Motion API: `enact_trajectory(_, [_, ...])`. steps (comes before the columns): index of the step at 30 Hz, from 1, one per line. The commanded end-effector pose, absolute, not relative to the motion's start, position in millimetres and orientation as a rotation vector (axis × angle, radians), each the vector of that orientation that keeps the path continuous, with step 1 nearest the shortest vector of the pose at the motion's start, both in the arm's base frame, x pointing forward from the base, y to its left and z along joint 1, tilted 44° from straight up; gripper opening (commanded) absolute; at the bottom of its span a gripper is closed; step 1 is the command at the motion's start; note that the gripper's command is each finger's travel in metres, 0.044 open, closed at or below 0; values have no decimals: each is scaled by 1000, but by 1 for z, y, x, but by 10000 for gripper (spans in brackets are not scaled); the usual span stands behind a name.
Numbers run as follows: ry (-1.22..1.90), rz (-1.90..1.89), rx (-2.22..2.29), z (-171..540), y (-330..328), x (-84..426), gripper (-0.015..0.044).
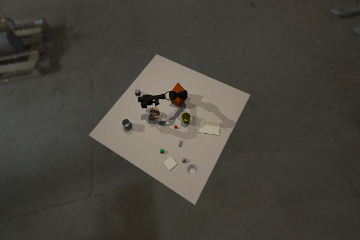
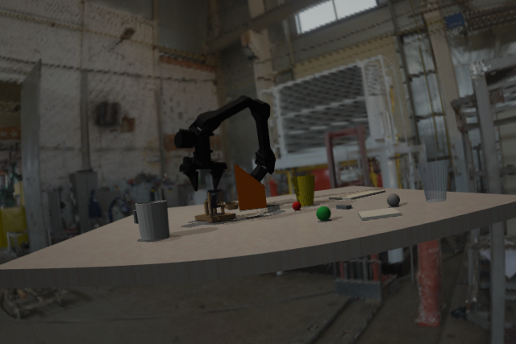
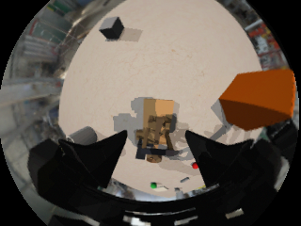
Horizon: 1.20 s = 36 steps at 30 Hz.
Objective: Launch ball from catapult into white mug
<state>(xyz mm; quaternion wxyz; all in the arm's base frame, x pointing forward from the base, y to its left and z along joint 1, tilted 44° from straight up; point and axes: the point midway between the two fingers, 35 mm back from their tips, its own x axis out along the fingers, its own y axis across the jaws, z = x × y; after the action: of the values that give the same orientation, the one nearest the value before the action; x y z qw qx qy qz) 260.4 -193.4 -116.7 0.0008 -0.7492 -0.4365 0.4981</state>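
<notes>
The brown wooden catapult [image 1: 153, 114] [image 2: 216, 217] [image 3: 158, 108] stands on the table, its small cup [image 2: 230, 205] [image 3: 153, 159] showing no ball. My gripper [image 1: 150, 104] [image 2: 206, 189] [image 3: 156, 134] is open and empty, pointing down above the catapult, with one finger to either side of it in the wrist view. The mug [image 1: 126, 124] [image 2: 153, 220] [image 3: 84, 136], greyish white in this light, stands upright left of the catapult. A red ball [image 1: 175, 126] [image 2: 296, 205] [image 3: 196, 166], a green ball [image 1: 161, 150] [image 2: 323, 213] [image 3: 153, 185] and a grey ball [image 1: 183, 159] [image 2: 393, 199] lie on the table.
An orange wedge-shaped block [image 1: 178, 87] [image 2: 250, 194] [image 3: 259, 96] stands by the arm's base. A yellow cup [image 1: 185, 116] [image 2: 305, 190] is behind the red ball. A grey cube [image 1: 137, 92] [image 3: 112, 28], a clear cup [image 1: 192, 170] [image 2: 434, 184] and a pale slab [image 1: 210, 128] are farther out.
</notes>
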Motion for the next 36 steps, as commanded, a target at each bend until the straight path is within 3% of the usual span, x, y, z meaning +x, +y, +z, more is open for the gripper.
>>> enact_trajectory(1, [-1334, 1572, -2298, -132, -174, 260, 440])
enact_trajectory(36, [-1335, 1569, -2298, -170, -139, 266, 440])
